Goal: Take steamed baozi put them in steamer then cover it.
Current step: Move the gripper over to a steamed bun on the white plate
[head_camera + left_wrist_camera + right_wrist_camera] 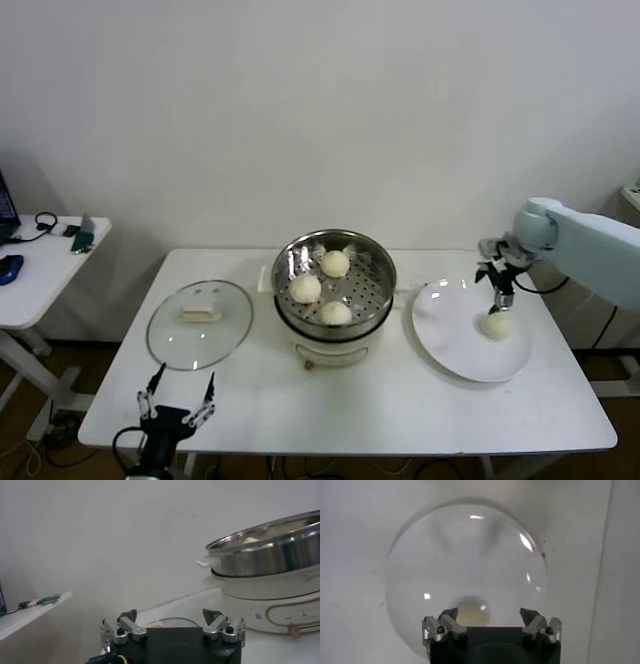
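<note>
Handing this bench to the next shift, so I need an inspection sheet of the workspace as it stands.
Surface: white table.
Job's things: three round cream-white buns in the shiny steel steamer basket; a fourth bun on the flat white plate; round glass lid lying left of the steamer.
Clutter: nothing seen.
Grippers: right gripper open above the fourth bun; left gripper open at the front edge.
Cables: nothing seen on the table.
Surroundings: white side desk, plain wall.

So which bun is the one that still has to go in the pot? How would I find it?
Find the white table, then the shiny steamer in its middle. To the steamer's right lies a flat white plate, and on it sits the last baozi, right under the open right gripper. It is the only bun on the plate; the other three are in the steamer.
</note>
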Available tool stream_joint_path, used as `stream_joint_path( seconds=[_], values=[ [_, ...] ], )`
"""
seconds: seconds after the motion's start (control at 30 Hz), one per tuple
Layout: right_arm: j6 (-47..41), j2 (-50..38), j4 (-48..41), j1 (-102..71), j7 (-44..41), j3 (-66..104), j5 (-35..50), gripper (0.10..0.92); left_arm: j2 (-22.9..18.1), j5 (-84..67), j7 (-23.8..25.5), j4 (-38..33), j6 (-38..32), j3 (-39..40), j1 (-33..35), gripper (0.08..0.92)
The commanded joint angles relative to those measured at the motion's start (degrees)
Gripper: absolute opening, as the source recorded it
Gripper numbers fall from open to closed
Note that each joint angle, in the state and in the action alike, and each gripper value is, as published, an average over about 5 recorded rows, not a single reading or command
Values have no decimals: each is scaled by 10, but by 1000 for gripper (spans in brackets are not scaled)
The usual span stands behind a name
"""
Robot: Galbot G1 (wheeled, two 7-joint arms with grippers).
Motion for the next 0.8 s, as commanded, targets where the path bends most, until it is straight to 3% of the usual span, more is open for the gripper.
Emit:
stream_joint_path(
  seconds=[0.03, 0.8],
  values=[
    [4, -8, -73, -100, -6, 93, -62, 823, -4, 5, 0, -4, 0, 2, 7, 823],
    [52, 83, -219, -156, -20, 174, -123, 823, -19, 14, -1, -10, -2, -2, 20, 823]
  ],
)
